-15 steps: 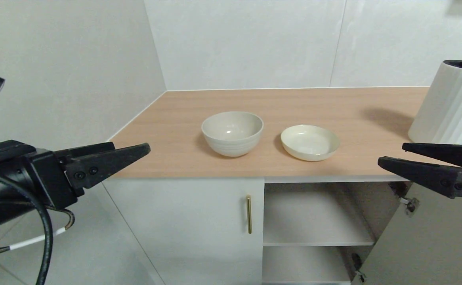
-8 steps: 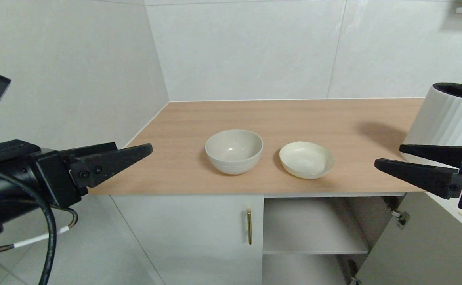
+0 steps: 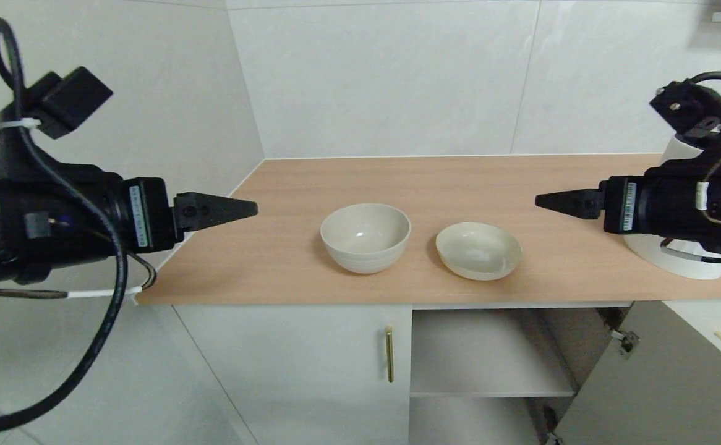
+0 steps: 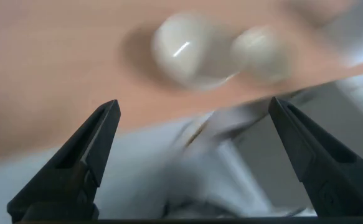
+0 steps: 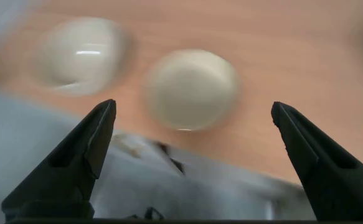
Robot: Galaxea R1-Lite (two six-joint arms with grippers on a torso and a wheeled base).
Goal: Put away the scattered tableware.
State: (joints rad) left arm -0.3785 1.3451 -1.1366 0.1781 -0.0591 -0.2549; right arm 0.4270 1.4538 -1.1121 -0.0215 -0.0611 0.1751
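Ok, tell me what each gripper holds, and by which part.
Nothing is held. The left gripper and right gripper are open and empty; the bowl and shallow dish sit on the counter.

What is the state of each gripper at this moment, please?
Left gripper: open, holding nothing.
Right gripper: open, holding nothing.

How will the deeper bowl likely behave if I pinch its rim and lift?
The deeper bowl looks like glazed ceramic, with a glint inside: probably rigid, slippery and chip-prone. Its rounded wall narrows to a small base, so a rim-high push might tip it; a low push on the smooth counter would likely slide it.
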